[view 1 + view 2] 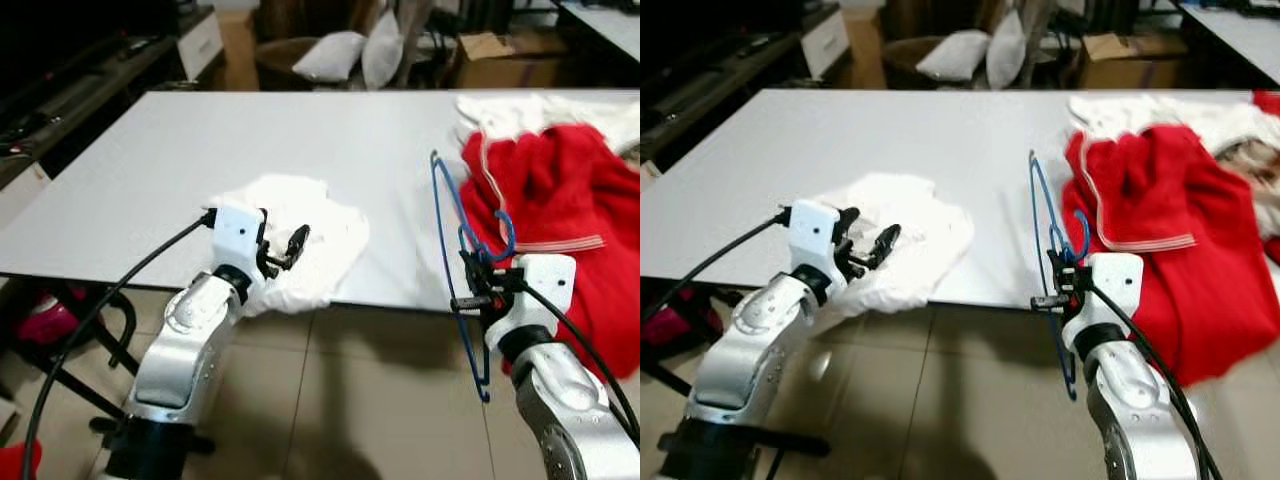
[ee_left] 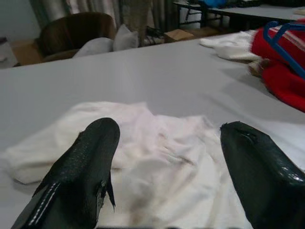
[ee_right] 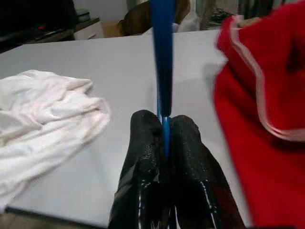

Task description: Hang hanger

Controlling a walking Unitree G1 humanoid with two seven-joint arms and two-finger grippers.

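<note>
Two tools at the near edge of the smooth grey tabletop (image 1: 150, 170): the right tool (image 1: 470, 290) is pinched tight on a thin blue wire hanger (image 1: 455, 215), standing upright beside a heap of fuzzy red fabric (image 1: 560, 200). Left tool (image 1: 285, 250) hovers spread wide, holding nothing, over a crumpled white cloth (image 1: 300, 225).

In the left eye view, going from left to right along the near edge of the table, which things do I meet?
Left pincer → white garment → blue hanger held by right pincer → red garment.
</note>
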